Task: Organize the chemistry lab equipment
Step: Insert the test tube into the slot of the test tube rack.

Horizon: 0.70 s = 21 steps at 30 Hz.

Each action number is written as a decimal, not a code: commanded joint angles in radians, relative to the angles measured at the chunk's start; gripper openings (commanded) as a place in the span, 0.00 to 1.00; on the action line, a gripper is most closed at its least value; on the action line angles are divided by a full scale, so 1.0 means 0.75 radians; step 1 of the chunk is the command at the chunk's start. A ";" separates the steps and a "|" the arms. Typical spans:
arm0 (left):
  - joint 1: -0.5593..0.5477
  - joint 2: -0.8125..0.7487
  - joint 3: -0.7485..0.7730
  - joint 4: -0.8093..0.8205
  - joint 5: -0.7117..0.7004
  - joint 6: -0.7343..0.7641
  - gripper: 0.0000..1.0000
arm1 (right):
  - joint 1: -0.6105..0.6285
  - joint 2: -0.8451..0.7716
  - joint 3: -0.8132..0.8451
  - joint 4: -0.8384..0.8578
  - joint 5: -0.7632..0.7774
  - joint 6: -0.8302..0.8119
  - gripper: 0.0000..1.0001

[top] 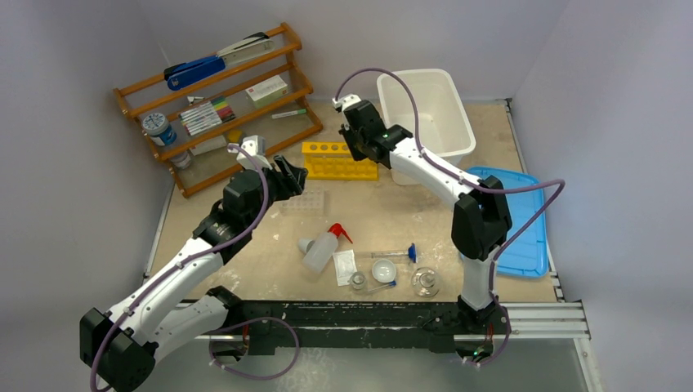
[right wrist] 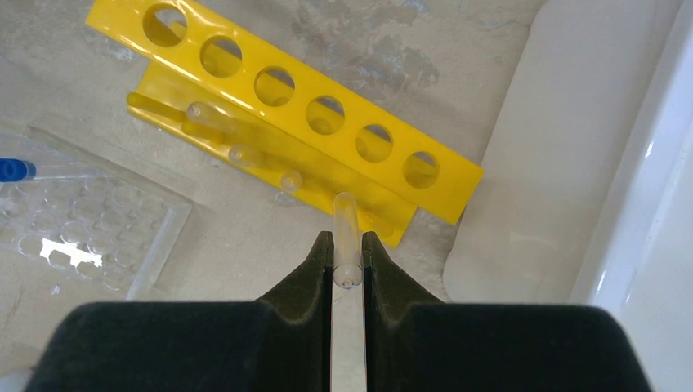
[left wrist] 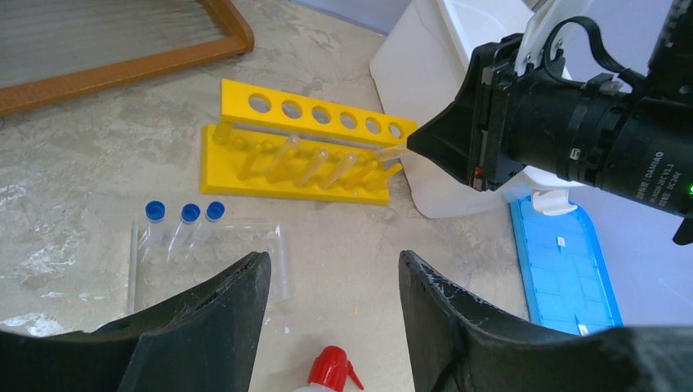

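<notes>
Two grippers, doing two different things. The right gripper [right wrist: 347, 245] is pinching a clear tube [right wrist: 346, 214] between its fingers, jaws clamped on it. The tube is poking out past the fingertips toward the yellow six-hole rack [right wrist: 247, 72], which is sitting right ahead of it. Can't tell if the tube's far end is touching the rack. Three more uncapped tubes [right wrist: 241, 153] are leaning on the rack's lower ledge, just left of the held one, and a white bin [right wrist: 556, 163] is sitting off to that gripper's right.

The left gripper [left wrist: 333, 261] is hanging with its jaws spread wide, nothing between them. The clear tube tray [left wrist: 245, 245] is lying just ahead of its left finger, carrying three blue-capped tubes [left wrist: 190, 216]. The squeeze bottle's red nozzle [left wrist: 331, 369] is peeking in between the fingers, back toward the wrist.
</notes>
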<state>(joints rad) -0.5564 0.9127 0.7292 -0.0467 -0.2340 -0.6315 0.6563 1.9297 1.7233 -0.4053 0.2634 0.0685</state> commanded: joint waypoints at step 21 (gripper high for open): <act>0.006 -0.005 0.013 0.062 0.014 0.023 0.58 | 0.008 0.095 -0.015 0.049 -0.036 -0.006 0.00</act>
<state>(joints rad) -0.5564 0.9161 0.7292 -0.0463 -0.2283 -0.6315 0.6563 1.9640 1.6829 -0.3679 0.2440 0.0673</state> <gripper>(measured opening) 0.582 0.129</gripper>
